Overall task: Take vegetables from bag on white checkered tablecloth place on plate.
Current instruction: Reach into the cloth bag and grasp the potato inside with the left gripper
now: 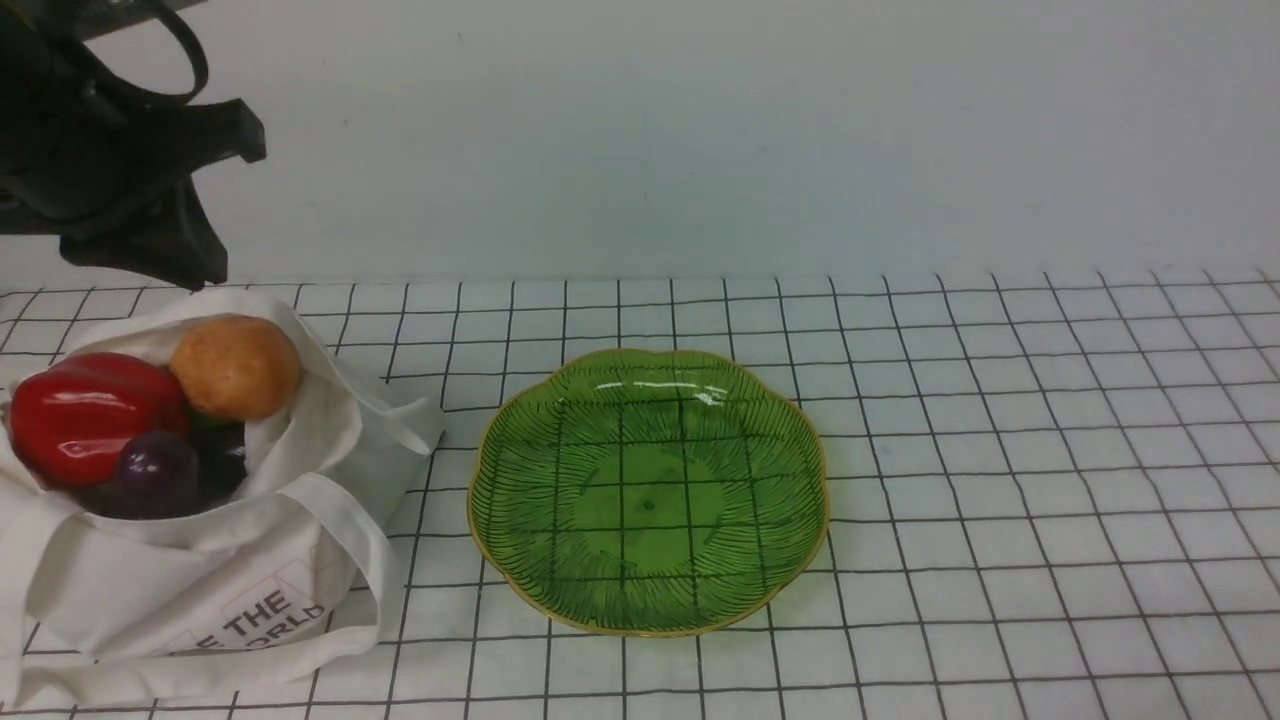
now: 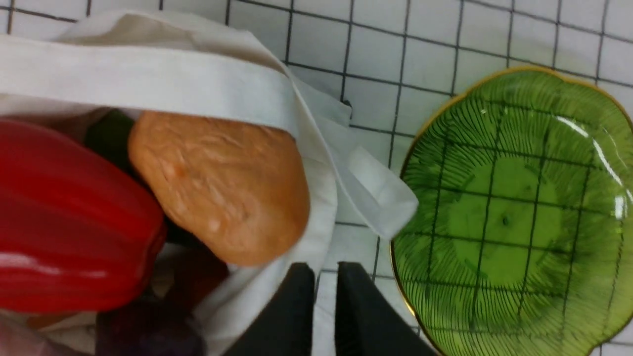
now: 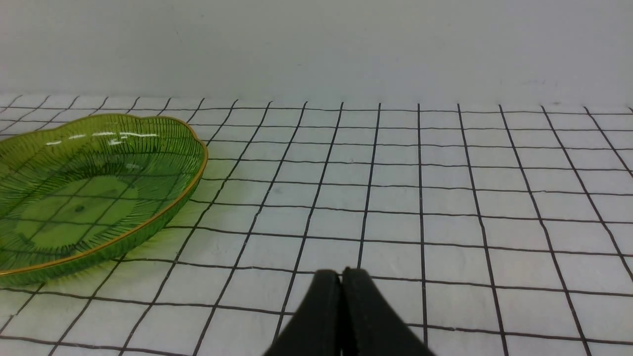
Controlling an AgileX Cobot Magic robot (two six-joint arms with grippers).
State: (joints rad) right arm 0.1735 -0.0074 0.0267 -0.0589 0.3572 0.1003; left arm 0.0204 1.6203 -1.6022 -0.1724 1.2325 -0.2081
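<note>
The white canvas bag (image 1: 200, 590) lies at the left on the white checkered tablecloth (image 1: 1000, 450), its mouth open. Inside sit the orange-brown potato (image 1: 236, 366), the red bell pepper (image 1: 85, 412) and the dark purple eggplant (image 1: 160, 470). The green plate (image 1: 648, 488) with a golden rim sits empty in the middle. My left gripper (image 1: 200, 270) hangs above the bag's far side. In the left wrist view it (image 2: 326, 277) is empty with only a narrow gap between the jaws, over the bag's rim beside the potato (image 2: 222, 183). My right gripper (image 3: 341, 279) is shut and empty, low over bare cloth beside the plate (image 3: 89, 188).
A plain pale wall (image 1: 700, 130) rises behind the table. The bag's strap (image 2: 148, 84) crosses over the potato's end. The bag's loose strap (image 1: 350, 520) lies between the bag and the plate. Bare cloth stretches to the right of the plate.
</note>
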